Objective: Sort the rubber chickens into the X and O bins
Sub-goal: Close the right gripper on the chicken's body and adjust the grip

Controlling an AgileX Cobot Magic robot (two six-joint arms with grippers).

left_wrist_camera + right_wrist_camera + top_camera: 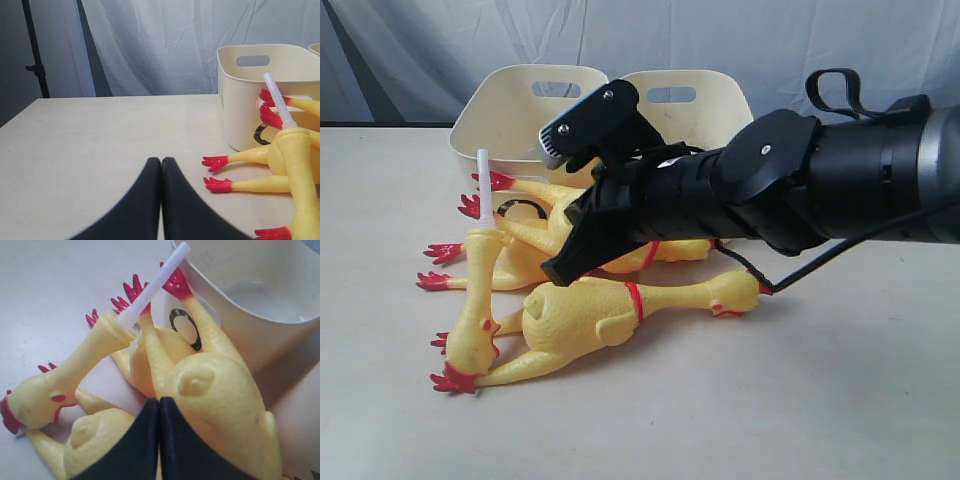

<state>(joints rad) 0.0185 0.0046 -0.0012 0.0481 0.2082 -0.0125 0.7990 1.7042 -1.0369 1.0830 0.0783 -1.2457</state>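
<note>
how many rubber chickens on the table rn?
4. Front chicken; small white-tube chicken at left; upper rear chicken and lower rear chicken piled behind. Right arm covers part of the pile, so more may be hidden.

Chickens lie heaped before the two bins.

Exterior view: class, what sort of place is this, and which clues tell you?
Likely a robot test setup rather than a home: a white cloth backdrop hangs behind a plain pale table, and a black robot arm reaches over it.
</note>
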